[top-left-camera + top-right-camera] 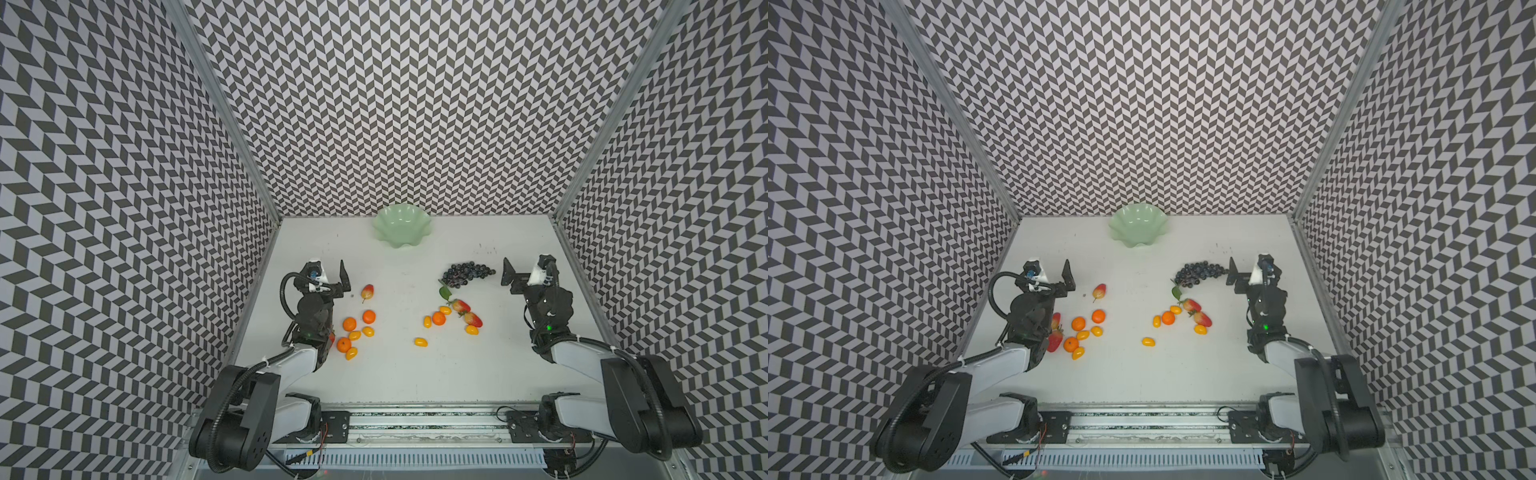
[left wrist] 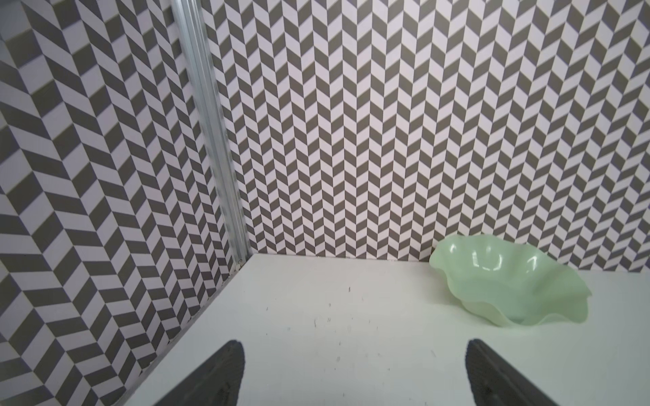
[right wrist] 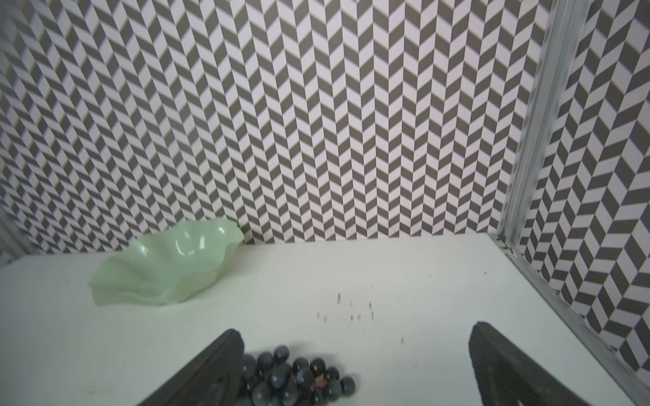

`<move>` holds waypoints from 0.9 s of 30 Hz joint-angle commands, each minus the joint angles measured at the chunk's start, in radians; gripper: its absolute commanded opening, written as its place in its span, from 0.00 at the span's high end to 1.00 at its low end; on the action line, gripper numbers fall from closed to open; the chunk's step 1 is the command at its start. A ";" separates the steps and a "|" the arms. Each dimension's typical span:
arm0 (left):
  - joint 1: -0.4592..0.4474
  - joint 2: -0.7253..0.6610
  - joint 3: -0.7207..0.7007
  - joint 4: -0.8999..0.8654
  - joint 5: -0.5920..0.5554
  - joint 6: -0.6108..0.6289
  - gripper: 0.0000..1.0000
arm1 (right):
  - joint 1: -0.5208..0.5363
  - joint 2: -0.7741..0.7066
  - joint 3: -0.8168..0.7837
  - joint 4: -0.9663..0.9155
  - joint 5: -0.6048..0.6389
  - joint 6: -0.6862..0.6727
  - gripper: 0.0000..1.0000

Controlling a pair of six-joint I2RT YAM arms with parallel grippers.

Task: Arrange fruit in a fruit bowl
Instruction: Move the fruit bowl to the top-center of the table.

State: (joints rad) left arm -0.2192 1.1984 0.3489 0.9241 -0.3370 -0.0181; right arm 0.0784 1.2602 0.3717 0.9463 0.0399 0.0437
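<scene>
Right wrist view: fruit bowl (image 3: pixel 140 291) empty against the back wall (image 3: pixel 351 140), grape bunch (image 3: pixel 292 376) on the counter (image 3: pixel 422 281) beside my right claw (image 3: pixel 353 332). Both it and my left claw (image 2: pixel 351 342) stand apart, gripping nothing; other fruit (image 1: pixel 439 318) lies scattered outside the bowl.

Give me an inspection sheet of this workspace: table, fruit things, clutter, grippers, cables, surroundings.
Surface: white table, a few dark specks near the back.
Job's things: fruit bowl empty, against the back wall; grape bunch, pear, tangerines, kumquats and strawberries all loose on the table.
Clutter: nothing seen.
Grippers: left gripper open, empty; right gripper open, empty, beside the grape bunch's end.
Cables: black hose loops out near the left gripper; loose wires at the front edge.
Surroundings: chevron-patterned walls on three sides, metal corner posts.
</scene>
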 commanded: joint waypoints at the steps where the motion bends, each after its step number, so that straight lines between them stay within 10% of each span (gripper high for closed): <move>1: -0.022 -0.047 0.115 -0.337 -0.164 -0.199 0.00 | 0.005 -0.038 0.071 -0.159 -0.080 0.099 0.01; 5: -0.017 -0.043 0.287 -0.669 -0.170 -0.442 0.00 | 0.007 -0.012 0.153 -0.224 -0.198 0.247 0.01; 10: -0.012 -0.047 0.411 -0.833 0.102 -0.572 0.00 | 0.050 0.096 0.338 -0.467 -0.266 0.347 0.01; 13: -0.017 -0.022 0.482 -0.864 0.317 -0.552 0.00 | 0.110 0.175 0.426 -0.531 -0.275 0.362 0.01; 27: -0.048 0.233 0.882 -1.189 0.621 -0.387 0.00 | 0.340 0.574 0.833 -0.709 -0.217 0.618 0.17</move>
State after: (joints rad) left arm -0.2687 1.4025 1.1683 -0.1871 0.1848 -0.4412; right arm 0.4042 1.7775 1.1301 0.2859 -0.2169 0.5716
